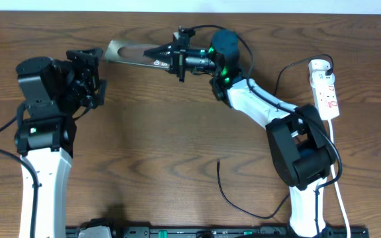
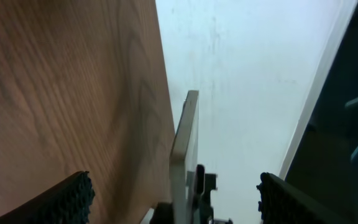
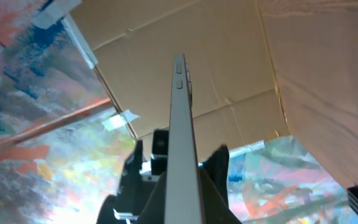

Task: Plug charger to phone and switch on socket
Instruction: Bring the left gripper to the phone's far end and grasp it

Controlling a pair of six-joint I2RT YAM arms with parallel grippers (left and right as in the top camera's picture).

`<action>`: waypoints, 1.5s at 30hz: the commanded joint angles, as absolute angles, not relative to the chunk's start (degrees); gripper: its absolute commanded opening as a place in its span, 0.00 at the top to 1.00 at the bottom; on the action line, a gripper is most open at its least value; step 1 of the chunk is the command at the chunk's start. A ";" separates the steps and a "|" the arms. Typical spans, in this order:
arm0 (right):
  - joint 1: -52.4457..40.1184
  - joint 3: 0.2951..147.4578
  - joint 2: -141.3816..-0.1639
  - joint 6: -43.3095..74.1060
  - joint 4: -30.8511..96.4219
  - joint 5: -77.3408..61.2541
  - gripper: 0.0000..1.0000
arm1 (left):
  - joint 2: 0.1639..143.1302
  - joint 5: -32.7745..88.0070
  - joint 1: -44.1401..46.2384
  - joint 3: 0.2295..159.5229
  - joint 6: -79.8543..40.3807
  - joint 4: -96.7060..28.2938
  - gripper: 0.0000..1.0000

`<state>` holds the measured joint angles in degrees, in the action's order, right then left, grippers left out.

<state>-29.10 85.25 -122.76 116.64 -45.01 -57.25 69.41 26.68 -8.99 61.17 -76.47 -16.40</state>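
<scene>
The bronze-gold phone (image 1: pixel 126 51) is held off the table at the back, roughly flat, with my right gripper (image 1: pixel 163 54) shut on its right end. In the right wrist view the phone (image 3: pixel 182 124) runs edge-on straight out from between the closed fingers. My left gripper (image 1: pixel 96 71) stands open just left of the phone, empty. In its own view the phone's thin edge (image 2: pixel 184 143) sits between the two wide-apart pads (image 2: pixel 70 199). The black charger cable (image 1: pixel 233 198) lies loose on the table at front centre. The white socket (image 1: pixel 326 89) lies at the far right.
A black lead (image 1: pixel 284 76) runs from the socket's far end towards the right arm. The socket's white cord (image 1: pixel 339 192) trails to the front edge beside the right arm's base. A black rail (image 1: pixel 210 233) lines the front edge.
</scene>
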 commanded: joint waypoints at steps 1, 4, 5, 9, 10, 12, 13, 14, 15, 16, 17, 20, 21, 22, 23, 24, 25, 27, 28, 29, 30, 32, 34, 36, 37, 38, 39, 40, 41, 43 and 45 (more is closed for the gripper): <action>-30.57 86.46 -121.84 117.54 -45.89 -57.34 0.99 | 71.09 26.37 -9.26 61.14 -76.99 -15.70 0.17; -31.42 86.46 -121.84 117.54 -45.91 -57.34 0.99 | 72.62 26.37 -9.26 61.14 -77.01 -14.37 0.17; -31.62 86.46 -121.84 117.54 -45.93 -57.34 0.99 | 72.97 26.39 -9.23 61.14 -77.03 -13.87 0.17; -32.67 86.46 -121.84 117.56 -45.91 -57.08 0.99 | 73.43 26.33 -9.26 61.14 -77.60 -11.40 0.17; -32.91 86.46 -121.84 117.56 -45.91 -56.84 0.99 | 73.43 26.33 -9.26 61.14 -78.17 -10.90 0.17; -33.45 86.46 -121.84 117.54 -45.91 -55.96 0.99 | 73.43 26.33 -9.26 61.14 -79.48 -9.19 0.17; -33.89 86.46 -121.84 117.56 -45.93 -55.29 0.99 | 73.43 26.28 -9.26 61.14 -79.81 -7.97 0.17; -34.35 86.46 -121.84 117.54 -46.61 -54.33 0.99 | 73.43 26.06 -9.26 61.14 -79.77 -7.01 0.18; -34.61 86.46 -121.84 117.56 -47.44 -53.82 0.99 | 73.43 25.87 -9.26 61.14 -79.61 -6.94 0.17; -34.83 86.46 -121.84 117.56 -48.03 -53.43 0.99 | 73.45 25.76 -9.26 61.14 -79.15 -6.94 0.18; -35.00 86.48 -121.84 117.56 -48.73 -52.97 0.99 | 73.56 25.43 -9.26 61.14 -78.19 -6.94 0.18; -35.38 86.46 -121.84 117.56 -50.09 -51.99 0.99 | 73.80 25.45 -9.26 61.10 -74.72 -6.96 0.20; -35.35 86.46 -121.84 117.56 -50.17 -51.94 0.99 | 73.82 25.47 -9.26 61.08 -73.87 -6.96 0.21; -35.35 86.46 -121.84 117.56 -50.17 -51.94 0.99 | 73.82 25.50 -9.26 61.08 -72.58 -6.94 0.23; -35.35 86.46 -121.84 117.54 -50.17 -51.94 0.99 | 73.82 25.50 -9.26 61.08 -72.25 -6.92 0.24; -35.33 86.46 -121.84 117.56 -50.17 -51.94 0.99 | 73.82 25.50 -9.26 61.08 -71.77 -6.87 0.24; -35.29 86.46 -121.84 117.56 -50.17 -51.92 0.99 | 73.82 25.58 -9.26 61.08 -71.22 -6.70 0.24; -35.29 86.46 -121.84 117.56 -50.17 -51.53 0.99 | 73.84 26.37 -9.26 61.08 -69.69 -6.28 0.24; -35.29 86.46 -121.84 117.54 -50.19 -51.35 0.99 | 73.84 26.57 -9.26 61.08 -69.23 -6.26 0.25; -35.24 86.46 -121.84 117.56 -50.19 -51.22 0.99 | 73.84 26.59 -9.26 61.06 -69.06 -6.31 0.29; -35.22 86.46 -121.84 117.54 -50.22 -51.11 0.99 | 73.84 26.63 -9.26 60.97 -68.99 -6.26 0.30; -35.22 86.46 -121.84 117.54 -50.22 -51.07 0.99 | 73.84 27.27 -9.26 60.64 -68.97 -5.61 0.31; -35.18 86.46 -121.84 117.56 -50.41 -51.00 0.99 | 73.84 28.91 -9.26 59.81 -68.75 -2.74 0.30; -35.07 86.46 -121.84 117.54 -50.65 -50.92 0.99 | 73.84 30.33 -9.26 59.02 -68.82 -0.21 0.30; -34.96 86.46 -121.84 117.54 -50.74 -50.92 0.99 | 73.84 30.85 -9.26 58.59 -68.84 0.58 0.30; -34.92 86.46 -121.84 117.54 -51.03 -50.92 0.99 | 73.84 30.87 -9.26 58.39 -68.82 0.54 0.30; -34.81 86.46 -121.84 117.54 -51.31 -50.92 0.99 | 73.84 30.92 -9.26 58.17 -68.79 0.51 0.30; -34.70 86.46 -121.84 117.54 -51.62 -50.92 0.99 | 73.84 31.05 -9.26 57.82 -68.82 0.56 0.30; -34.57 86.46 -121.84 117.54 -51.94 -50.92 0.99 | 73.84 31.11 -9.26 57.45 -68.84 0.60 0.30; -34.30 86.46 -121.84 117.56 -52.97 -50.92 0.99 | 73.84 31.46 -9.26 56.64 -68.82 0.82 0.30; -34.00 86.46 -121.84 117.54 -53.41 -50.94 0.99 | 73.84 32.38 -9.26 55.31 -68.84 2.98 0.29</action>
